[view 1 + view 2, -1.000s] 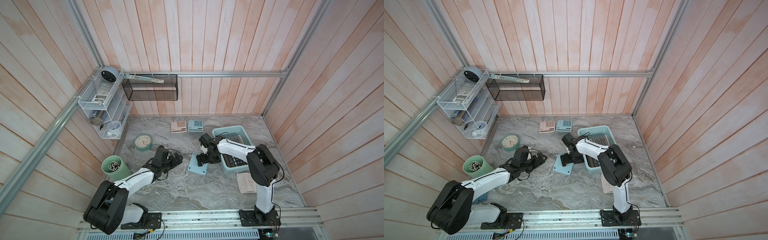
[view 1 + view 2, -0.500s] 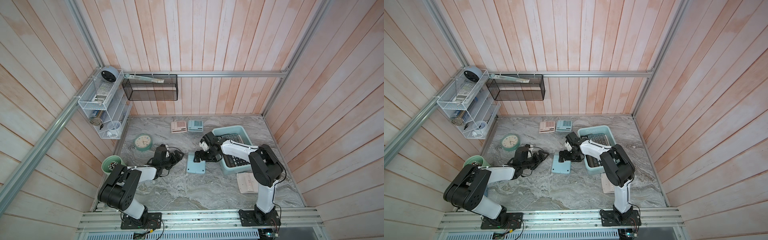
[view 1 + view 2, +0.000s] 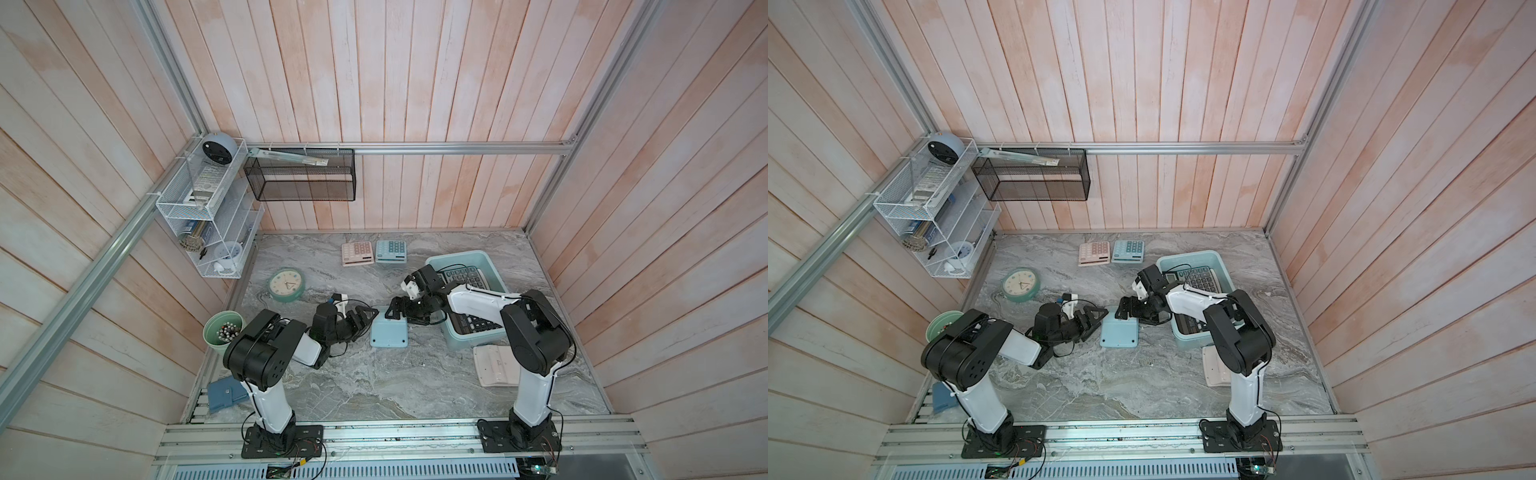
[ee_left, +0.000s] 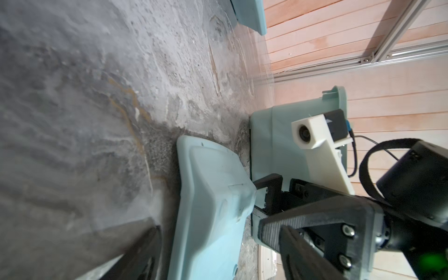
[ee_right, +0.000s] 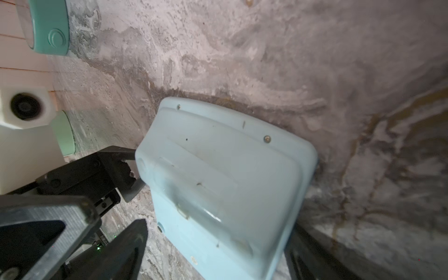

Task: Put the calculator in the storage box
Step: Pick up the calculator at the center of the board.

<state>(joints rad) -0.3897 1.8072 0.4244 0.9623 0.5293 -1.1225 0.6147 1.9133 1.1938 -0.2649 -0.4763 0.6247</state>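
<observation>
Marble tabletop [image 3: 374,386] carries everything, with two arms mounted along its near edge. One white wire rack [image 3: 199,195] hangs on the left wall and one black mesh basket [image 3: 299,178] on the far wall.

One storage box [image 3: 457,256] stands on the right. Dark calculators [image 3: 467,277] lie inside it, two as far as can be told. Just near of the box lies one pale pink slab [image 3: 494,365].

Three calculators lie on the open marble. One light blue calculator [image 3: 388,336] is face down at the centre, just left of the box and outside it. One pink calculator [image 3: 357,253] and one teal calculator [image 3: 390,251] sit side by side, keys up, by the far wall.

To the left are one green clock [image 3: 286,284], one green pen cup [image 3: 224,336] and, nearest, one blue pouch [image 3: 224,397].

The two grippers meet at the far end of the light blue calculator. The left gripper [image 3: 370,319] is at its left corner and the right gripper [image 3: 399,316] at its right. In the wrist views each has its jaws spread on either side of the calculator, gripping nothing.
</observation>
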